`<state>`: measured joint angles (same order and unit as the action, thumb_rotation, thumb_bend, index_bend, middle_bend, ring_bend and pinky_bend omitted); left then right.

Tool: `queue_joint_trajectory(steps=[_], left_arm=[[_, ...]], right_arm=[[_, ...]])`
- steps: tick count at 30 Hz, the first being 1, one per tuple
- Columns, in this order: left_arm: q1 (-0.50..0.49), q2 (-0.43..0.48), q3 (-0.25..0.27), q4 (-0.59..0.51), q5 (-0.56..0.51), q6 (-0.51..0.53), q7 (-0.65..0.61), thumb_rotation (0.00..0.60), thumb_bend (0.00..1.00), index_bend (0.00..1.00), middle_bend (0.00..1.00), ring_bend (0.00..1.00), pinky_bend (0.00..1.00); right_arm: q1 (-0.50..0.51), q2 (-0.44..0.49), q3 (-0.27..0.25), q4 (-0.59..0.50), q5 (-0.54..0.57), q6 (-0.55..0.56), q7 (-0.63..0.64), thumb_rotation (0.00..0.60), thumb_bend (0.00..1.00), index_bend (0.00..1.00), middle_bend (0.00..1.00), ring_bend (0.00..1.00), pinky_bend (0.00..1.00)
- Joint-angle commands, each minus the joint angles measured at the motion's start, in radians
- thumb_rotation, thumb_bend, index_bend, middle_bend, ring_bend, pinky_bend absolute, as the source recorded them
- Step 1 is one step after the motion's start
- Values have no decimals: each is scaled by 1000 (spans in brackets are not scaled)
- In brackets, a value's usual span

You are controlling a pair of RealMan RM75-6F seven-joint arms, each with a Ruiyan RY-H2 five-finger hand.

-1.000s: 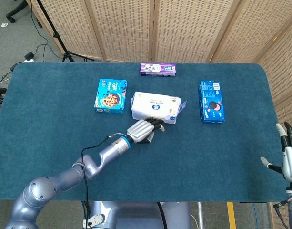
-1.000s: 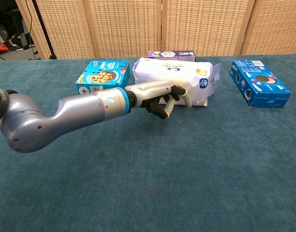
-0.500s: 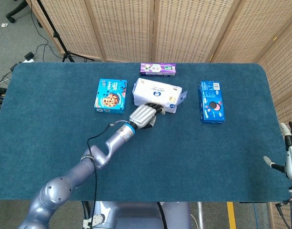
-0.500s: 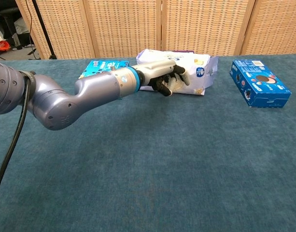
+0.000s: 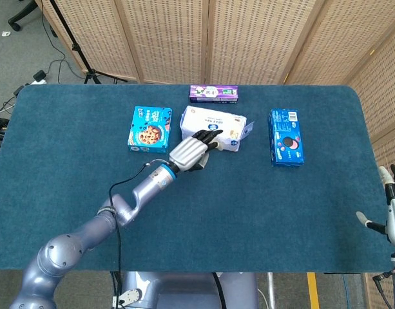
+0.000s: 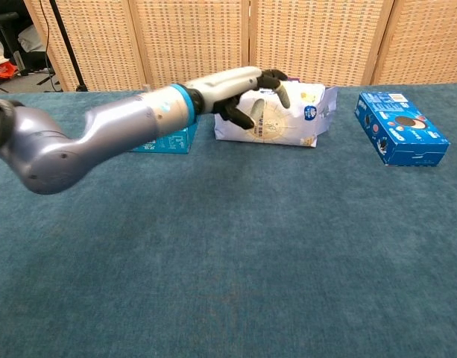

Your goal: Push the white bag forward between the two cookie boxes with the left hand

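Observation:
The white bag (image 5: 214,123) lies between the two blue cookie boxes, the left one (image 5: 149,129) and the right one (image 5: 286,137). My left hand (image 5: 189,152) hovers at the bag's near edge with its fingers curled in and nothing in them. In the chest view this left hand (image 6: 241,86) is raised in front of the white bag (image 6: 280,119), and I cannot tell whether it touches. My forearm hides most of the left cookie box (image 6: 167,140). My right hand (image 5: 394,207) stands with fingers apart at the table's right edge, far from everything.
A purple box (image 5: 214,94) lies at the table's far edge, just behind the bag. The right cookie box (image 6: 400,137) lies apart from the bag. The blue table (image 5: 249,212) stretches toward me.
The left hand pushed the white bag forward, closer to the purple box. It has since lifted and drawn back a little. The bag stays put.

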<state>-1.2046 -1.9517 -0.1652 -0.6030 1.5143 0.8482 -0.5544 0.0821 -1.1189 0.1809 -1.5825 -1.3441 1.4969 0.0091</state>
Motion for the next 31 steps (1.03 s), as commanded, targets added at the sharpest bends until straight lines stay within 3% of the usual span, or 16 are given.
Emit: queue_joint_trajectory(steps=[1, 5, 7, 10, 19, 27, 31], left_arm=[[115, 218, 49, -251, 45, 153, -20, 600, 645, 268, 18, 86, 113], [165, 352, 50, -412, 36, 196, 32, 600, 313, 182, 0, 17, 89], [200, 427, 44, -501, 21, 226, 88, 600, 122, 121, 0, 0, 27], [263, 554, 43, -640, -12, 259, 186, 600, 1, 40, 0, 0, 0], [440, 785, 79, -859, -103, 336, 380, 600, 0, 0, 0, 0, 0], [682, 845, 156, -923, -100, 549, 368, 600, 0, 0, 0, 0, 0], [795, 861, 210, -950, -135, 590, 397, 600, 0, 0, 0, 0, 0]], right_arm=[[-4, 4, -5, -7, -14, 8, 4, 600, 0, 0, 0, 0, 0], [-4, 4, -11, -11, -27, 11, 3, 600, 0, 0, 0, 0, 0], [-4, 3, -15, -13, -35, 13, 0, 600, 0, 0, 0, 0, 0], [-4, 2, -21, -19, -50, 17, -6, 600, 0, 0, 0, 0, 0], [-6, 6, -36, -32, -83, 25, -6, 600, 0, 0, 0, 0, 0], [-12, 12, -43, -38, -101, 41, -20, 600, 0, 0, 0, 0, 0], [-15, 16, -46, -42, -111, 49, -23, 600, 0, 0, 0, 0, 0]])
